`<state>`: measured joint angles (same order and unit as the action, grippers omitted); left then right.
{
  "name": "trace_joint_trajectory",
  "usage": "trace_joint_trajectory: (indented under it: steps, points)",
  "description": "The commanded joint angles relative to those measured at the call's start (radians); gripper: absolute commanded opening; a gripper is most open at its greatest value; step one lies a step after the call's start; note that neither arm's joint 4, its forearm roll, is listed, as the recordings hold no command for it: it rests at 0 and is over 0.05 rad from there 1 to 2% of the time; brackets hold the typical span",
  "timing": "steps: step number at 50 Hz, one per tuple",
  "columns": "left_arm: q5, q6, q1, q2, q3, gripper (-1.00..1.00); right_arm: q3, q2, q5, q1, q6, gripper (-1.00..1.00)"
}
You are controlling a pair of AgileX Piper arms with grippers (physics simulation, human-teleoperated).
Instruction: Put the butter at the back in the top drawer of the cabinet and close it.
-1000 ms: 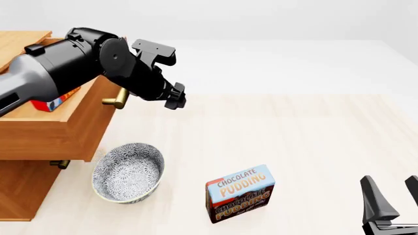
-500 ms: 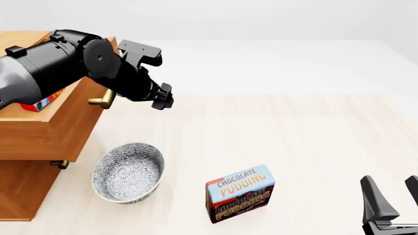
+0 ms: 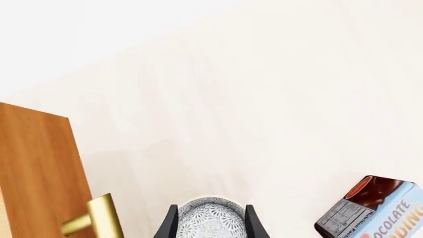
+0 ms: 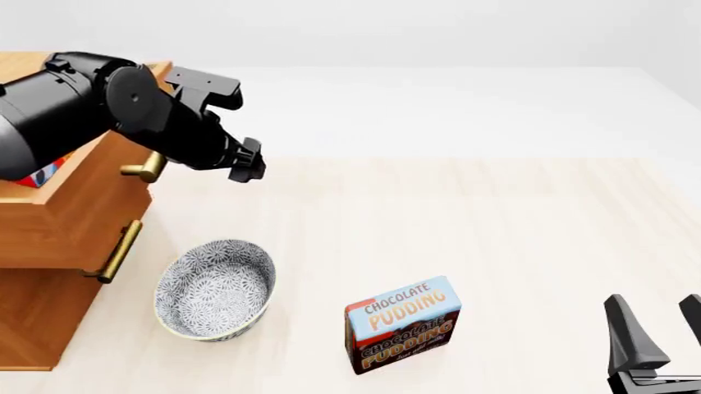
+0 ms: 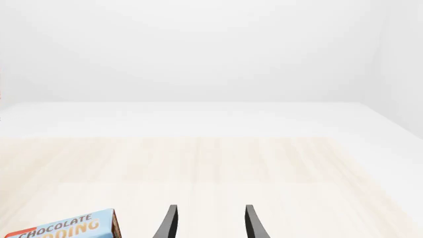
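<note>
The cabinet [image 4: 44,320] stands at the table's left edge. Its top drawer [image 4: 82,209] is partly pulled out, its brass handle [image 4: 143,170] facing right. A red corner of the butter [image 4: 39,175] shows inside the drawer; the left arm hides the rest. My left gripper [image 4: 249,162] hangs just right of the handle, open and empty. In the left wrist view the left gripper [image 3: 211,225] has its fingers apart, with the drawer front [image 3: 36,168] and the handle [image 3: 99,220] beside them. My right gripper [image 4: 661,341] is open and empty at the front right, and it also shows in the right wrist view [image 5: 208,223].
A patterned bowl [image 4: 215,287] sits in front of the cabinet, below the left gripper, and shows in the left wrist view [image 3: 211,218]. A Chocolate Pudding box [image 4: 402,324] stands upright at front centre. The bottom drawer's handle [image 4: 118,250] sticks out below the top drawer.
The top drawer has slid leftwards into the cabinet, with the left arm moving left along with it. The butter is more covered. The right arm has not moved.
</note>
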<state>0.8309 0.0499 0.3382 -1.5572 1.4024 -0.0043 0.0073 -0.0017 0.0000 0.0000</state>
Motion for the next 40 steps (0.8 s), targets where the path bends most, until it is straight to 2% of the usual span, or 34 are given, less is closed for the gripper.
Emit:
trace_joint_trajectory:
  steps: [1,40]
  points:
    - [-0.01,-0.004,-0.039,0.033,-0.039,1.0,0.0,0.0,0.0,0.0,0.0,1.0]
    - [-0.027,0.004,-0.188,0.064,-0.094,1.0,0.0,0.0,0.0,0.0,0.0,1.0]
